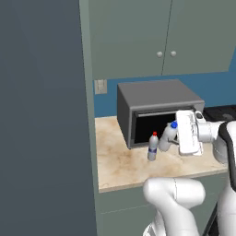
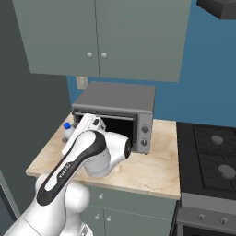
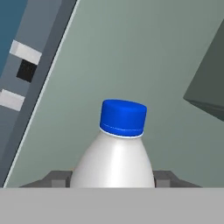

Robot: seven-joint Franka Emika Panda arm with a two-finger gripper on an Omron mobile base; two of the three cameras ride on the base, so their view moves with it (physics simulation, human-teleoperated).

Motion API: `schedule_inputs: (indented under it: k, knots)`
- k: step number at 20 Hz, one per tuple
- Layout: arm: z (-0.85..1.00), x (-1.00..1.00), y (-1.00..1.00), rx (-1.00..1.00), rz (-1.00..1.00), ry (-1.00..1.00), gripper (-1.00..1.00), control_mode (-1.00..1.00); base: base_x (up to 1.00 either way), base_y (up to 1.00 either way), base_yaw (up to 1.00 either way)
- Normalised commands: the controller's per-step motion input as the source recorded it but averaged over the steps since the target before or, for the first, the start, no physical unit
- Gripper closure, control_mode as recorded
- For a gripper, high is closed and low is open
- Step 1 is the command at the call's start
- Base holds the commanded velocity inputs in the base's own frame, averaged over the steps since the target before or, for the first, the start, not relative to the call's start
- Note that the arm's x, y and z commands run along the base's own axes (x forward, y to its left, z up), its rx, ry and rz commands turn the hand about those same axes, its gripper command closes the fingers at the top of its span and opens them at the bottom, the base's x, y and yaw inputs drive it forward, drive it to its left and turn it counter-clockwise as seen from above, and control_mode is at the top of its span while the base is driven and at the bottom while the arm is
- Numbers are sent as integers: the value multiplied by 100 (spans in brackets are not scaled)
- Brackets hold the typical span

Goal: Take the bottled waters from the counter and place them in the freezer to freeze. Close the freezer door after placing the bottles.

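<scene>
Tool clamped on blue-capped bottle, tilted and lifted off the counter; red-capped bottle stands upright before the oven, mid-counter.

Grey boxy oven, grey-green wall cabinets, black stovetop, pale wall outlet.

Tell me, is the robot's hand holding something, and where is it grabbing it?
Yes. The gripper is shut on the blue-capped bottle, one finger on each side of its body below the cap, tilted and lifted off the counter.
</scene>
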Motion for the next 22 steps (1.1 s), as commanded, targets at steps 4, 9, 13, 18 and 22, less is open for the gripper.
schedule_inputs:
  k: [4,9,13,18,22]
  knots:
    - [0,-100,48,8,-18,-6,100,-100,0,0,0]
    - [-21,-100,82,0,7,-4,100,-100,0,0,0]
    - [-50,-100,100,-3,42,0,100,-100,0,0,0]
    - [-24,-63,62,-5,30,-1,100,-100,0,0,0]
    - [0,7,-21,4,-11,0,100,-100,0,0,0]
